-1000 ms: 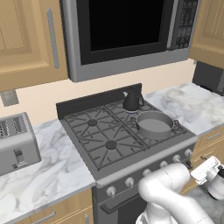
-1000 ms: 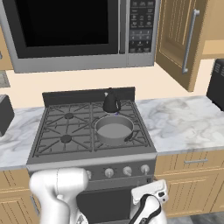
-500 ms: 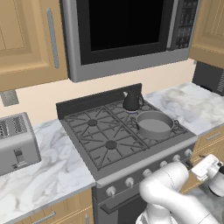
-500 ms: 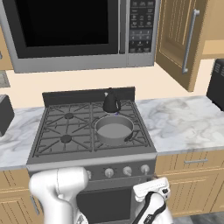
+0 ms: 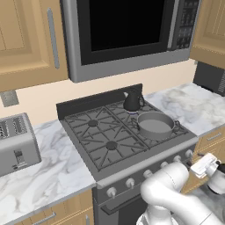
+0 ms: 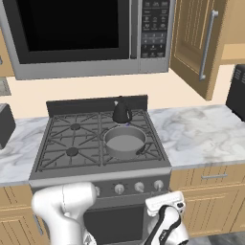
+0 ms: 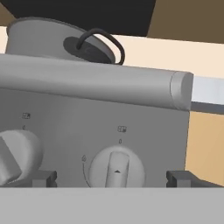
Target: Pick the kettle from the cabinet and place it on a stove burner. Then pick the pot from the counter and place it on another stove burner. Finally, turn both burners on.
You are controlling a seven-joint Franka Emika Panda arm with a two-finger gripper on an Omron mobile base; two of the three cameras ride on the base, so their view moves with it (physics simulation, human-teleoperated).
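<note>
Kettle sat on back right burner of range, pot on front right burner just before it. Countertop flanked range both sides; toaster on left stretch. Microwave hung above range, cabinet to its right, door ajar. My pincer hung low before front panel, facing knob, fingertips straddling it; second knob to left.

Black-fronted microwave above the range, cream wall, silver toaster, light-wood drawer fronts
</note>
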